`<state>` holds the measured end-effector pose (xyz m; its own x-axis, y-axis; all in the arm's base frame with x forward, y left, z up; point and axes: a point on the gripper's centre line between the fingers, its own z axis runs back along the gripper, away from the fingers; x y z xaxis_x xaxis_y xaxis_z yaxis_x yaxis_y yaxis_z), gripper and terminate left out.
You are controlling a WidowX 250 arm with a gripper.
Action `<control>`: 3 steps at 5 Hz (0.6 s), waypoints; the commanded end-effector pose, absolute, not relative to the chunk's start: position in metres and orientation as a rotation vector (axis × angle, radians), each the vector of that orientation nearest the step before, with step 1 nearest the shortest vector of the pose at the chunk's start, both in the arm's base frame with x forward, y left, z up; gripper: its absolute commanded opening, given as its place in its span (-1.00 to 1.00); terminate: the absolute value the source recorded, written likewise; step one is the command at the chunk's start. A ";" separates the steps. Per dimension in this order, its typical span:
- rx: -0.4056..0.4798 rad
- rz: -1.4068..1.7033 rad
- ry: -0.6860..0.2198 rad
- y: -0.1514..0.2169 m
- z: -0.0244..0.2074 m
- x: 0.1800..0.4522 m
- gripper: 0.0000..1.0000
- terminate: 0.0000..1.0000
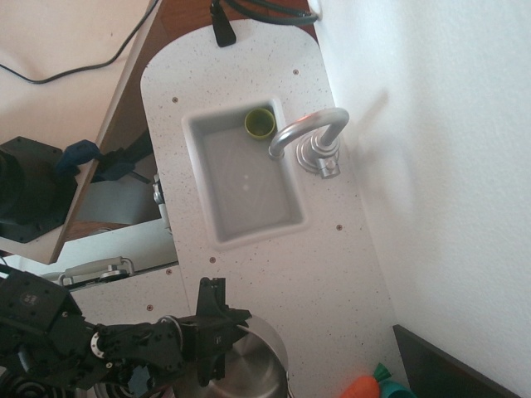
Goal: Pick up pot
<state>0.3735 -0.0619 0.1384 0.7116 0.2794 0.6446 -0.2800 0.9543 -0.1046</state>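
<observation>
Reaching in from the lower left, the gripper (217,332) sits at the left rim of the pot (249,369), its dark fingers (211,303) pointing up the counter (249,75); whether they are clenched on the rim or merely straddling it cannot be told, since the black parts blur together against the steel; the rim looks like the sensible place to take hold, being thin enough for a narrow jaw where the body is far too wide. Most of the pot lies at the bottom edge of the view, partly cut off, so its wire handles are not visible and it is unclear whether it has left the surface; I judge the grasp to be at hand or just made, with the lift yet to be confirmed. Well apart, the green cup (260,123) stands in the far corner of the sink (249,178), beside the faucet (309,137); an orange carrot toy (365,387) lies near the pot's right, close enough to be nudged if the pot swings.
</observation>
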 end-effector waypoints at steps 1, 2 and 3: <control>-0.010 0.300 -0.862 -0.062 0.186 0.369 -1.00 -1.00; -0.012 0.301 -0.867 -0.061 0.186 0.368 -1.00 -1.00; -0.018 0.310 -0.862 -0.061 0.185 0.368 -1.00 -1.00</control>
